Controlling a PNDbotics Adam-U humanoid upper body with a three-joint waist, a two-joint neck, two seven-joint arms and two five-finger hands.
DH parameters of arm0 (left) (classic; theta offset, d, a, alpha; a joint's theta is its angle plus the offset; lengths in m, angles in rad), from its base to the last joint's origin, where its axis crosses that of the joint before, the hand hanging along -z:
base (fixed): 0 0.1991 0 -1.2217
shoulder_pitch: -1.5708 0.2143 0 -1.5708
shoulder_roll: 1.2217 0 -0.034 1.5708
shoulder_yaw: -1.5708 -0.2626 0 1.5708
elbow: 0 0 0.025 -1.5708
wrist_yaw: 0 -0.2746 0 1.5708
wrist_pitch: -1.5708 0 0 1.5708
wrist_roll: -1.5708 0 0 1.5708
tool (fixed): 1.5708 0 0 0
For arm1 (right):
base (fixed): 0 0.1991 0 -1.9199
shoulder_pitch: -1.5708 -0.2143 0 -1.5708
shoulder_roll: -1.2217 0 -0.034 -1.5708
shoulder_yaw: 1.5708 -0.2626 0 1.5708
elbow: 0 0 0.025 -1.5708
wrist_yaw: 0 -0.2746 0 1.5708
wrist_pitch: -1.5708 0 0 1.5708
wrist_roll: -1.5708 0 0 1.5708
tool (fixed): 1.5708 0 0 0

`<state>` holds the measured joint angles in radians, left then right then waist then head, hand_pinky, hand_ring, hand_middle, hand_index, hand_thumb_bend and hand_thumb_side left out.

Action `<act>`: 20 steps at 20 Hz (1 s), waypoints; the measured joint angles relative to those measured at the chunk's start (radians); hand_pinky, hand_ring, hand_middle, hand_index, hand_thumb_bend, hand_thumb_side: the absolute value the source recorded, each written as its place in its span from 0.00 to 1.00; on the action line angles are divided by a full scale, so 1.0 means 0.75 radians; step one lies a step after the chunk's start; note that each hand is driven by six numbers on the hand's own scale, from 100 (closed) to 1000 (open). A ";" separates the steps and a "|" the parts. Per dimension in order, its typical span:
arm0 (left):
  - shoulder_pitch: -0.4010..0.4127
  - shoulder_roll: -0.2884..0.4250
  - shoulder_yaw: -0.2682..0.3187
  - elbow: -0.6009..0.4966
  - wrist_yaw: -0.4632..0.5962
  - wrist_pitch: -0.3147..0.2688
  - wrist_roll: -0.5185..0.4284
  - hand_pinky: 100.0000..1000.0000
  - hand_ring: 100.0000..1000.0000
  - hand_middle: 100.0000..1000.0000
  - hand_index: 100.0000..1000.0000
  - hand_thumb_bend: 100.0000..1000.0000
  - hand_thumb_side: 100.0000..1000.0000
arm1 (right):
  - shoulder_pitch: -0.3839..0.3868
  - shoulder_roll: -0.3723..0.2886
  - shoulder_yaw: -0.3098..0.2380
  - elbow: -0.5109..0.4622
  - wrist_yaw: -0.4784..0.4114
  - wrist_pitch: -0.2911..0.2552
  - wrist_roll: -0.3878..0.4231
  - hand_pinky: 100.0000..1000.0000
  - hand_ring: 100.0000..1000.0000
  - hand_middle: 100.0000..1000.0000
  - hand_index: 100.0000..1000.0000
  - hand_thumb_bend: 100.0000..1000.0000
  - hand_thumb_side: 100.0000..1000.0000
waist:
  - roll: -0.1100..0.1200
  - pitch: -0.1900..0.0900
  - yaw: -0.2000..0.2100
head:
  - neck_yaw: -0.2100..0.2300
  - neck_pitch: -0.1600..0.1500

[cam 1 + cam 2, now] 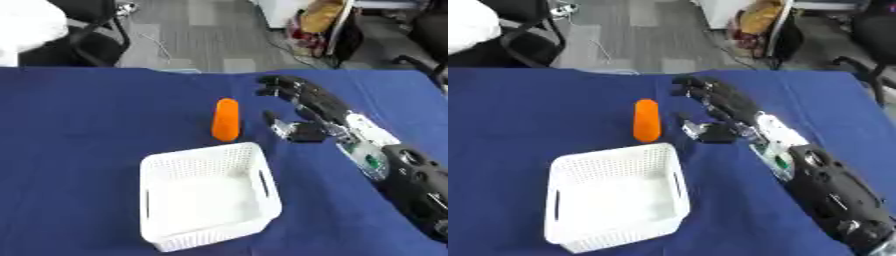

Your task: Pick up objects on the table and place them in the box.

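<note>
One orange cylinder [226, 119] sits on the blue table [79, 125] just behind the white basket [208, 200], its long axis vertical. Right hand [308, 107] lies just to its right, near but apart, palm toward it, fingers straight and spread, thumb out, holding nothing. Left hand not visible.

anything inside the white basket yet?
Nothing visible inside the white basket: its floor looks bare white. The near wall hides a strip of floor behind it. The orange cylinder stands outside, just beyond the far rim, with the right robot hand open beside it.
</note>
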<state>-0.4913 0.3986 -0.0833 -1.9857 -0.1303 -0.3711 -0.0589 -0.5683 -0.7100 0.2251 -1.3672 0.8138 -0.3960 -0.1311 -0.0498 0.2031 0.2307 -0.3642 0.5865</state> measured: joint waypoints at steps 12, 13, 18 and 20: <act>-0.064 -0.034 -0.016 0.000 0.018 -0.017 -0.014 0.89 0.78 0.87 0.84 0.07 0.94 | -0.101 -0.005 0.014 0.071 0.067 -0.066 -0.074 0.85 0.81 0.90 0.85 0.30 1.00 | 0.001 0.050 0.056 | -0.050 -0.044; -0.072 -0.039 -0.020 0.000 0.020 -0.020 -0.018 0.89 0.78 0.87 0.84 0.07 0.94 | -0.104 -0.008 0.014 0.079 0.071 -0.073 -0.081 0.85 0.81 0.90 0.85 0.29 1.00 | 0.000 0.053 0.061 | -0.056 -0.046; -0.107 -0.062 -0.033 0.000 0.038 -0.026 -0.029 0.89 0.78 0.87 0.85 0.08 0.93 | -0.121 -0.030 0.012 0.108 0.103 -0.102 -0.115 0.86 0.82 0.91 0.86 0.31 1.00 | -0.005 0.066 0.091 | -0.086 -0.057; -0.115 -0.066 -0.033 0.000 0.042 -0.027 -0.032 0.89 0.78 0.87 0.85 0.08 0.93 | -0.121 -0.038 0.012 0.115 0.110 -0.109 -0.123 0.86 0.82 0.91 0.86 0.31 1.00 | -0.009 0.068 0.094 | -0.091 -0.058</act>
<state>-0.5773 0.3493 -0.1084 -1.9857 -0.0986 -0.3917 -0.0832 -0.6590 -0.7386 0.2338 -1.2810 0.8960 -0.4775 -0.2237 -0.0568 0.2539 0.3012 -0.4326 0.5432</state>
